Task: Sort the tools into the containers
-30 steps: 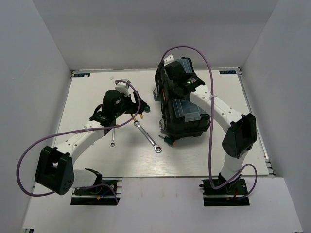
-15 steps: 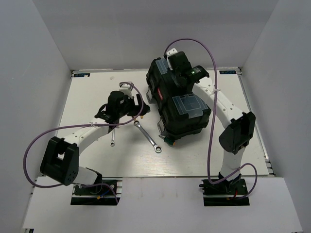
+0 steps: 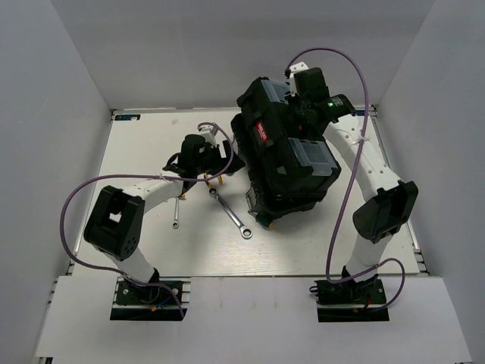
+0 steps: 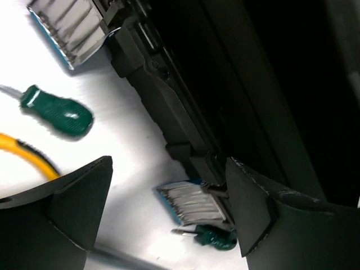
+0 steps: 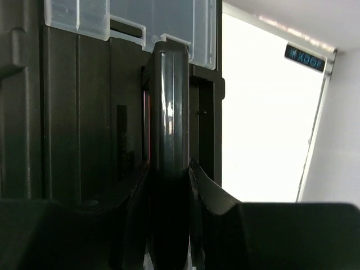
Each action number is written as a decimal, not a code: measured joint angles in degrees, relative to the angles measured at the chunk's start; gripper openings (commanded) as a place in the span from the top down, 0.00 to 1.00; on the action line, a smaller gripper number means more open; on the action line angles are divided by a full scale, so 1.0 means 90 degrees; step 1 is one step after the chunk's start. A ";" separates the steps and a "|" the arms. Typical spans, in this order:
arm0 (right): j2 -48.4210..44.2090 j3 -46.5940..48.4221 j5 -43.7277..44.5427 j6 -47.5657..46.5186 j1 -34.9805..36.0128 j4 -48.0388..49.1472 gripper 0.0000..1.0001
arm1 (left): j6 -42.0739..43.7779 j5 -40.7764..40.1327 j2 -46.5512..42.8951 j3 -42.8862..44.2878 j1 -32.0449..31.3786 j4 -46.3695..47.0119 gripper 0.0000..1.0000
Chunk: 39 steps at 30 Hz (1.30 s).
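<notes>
Where two wrenches lie flat, one toolbox is near.

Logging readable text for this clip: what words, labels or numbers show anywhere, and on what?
"XDOF": blue print on the black sticker at the table's far edge, right wrist view; blurred, so uncertain.
Far-left corner sticker and far-right corner sticker, top view: too small to read.
Red label on the toolbox handle: white print, too small to read.
Left wrist view: no text.
</notes>
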 measured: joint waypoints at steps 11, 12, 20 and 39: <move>-0.0340 -0.0236 -0.0947 0.0750 -0.0884 -0.0165 1.00 | -0.0561 0.0372 0.0969 0.0542 -0.0138 0.0311 0.15; -0.0389 -0.0306 -0.1052 0.0835 -0.0950 -0.0141 1.00 | -0.0600 0.0398 0.1035 0.0585 -0.0172 0.0335 0.15; -0.0607 -0.0697 -0.1768 0.1268 -0.1358 0.0129 1.00 | -0.0709 0.0665 0.1285 0.0908 -0.0464 0.0508 0.15; -0.1124 -0.1365 -0.2487 0.1472 -0.2193 0.0432 1.00 | -0.0576 0.0073 0.1982 0.2195 -0.0862 -0.0923 0.71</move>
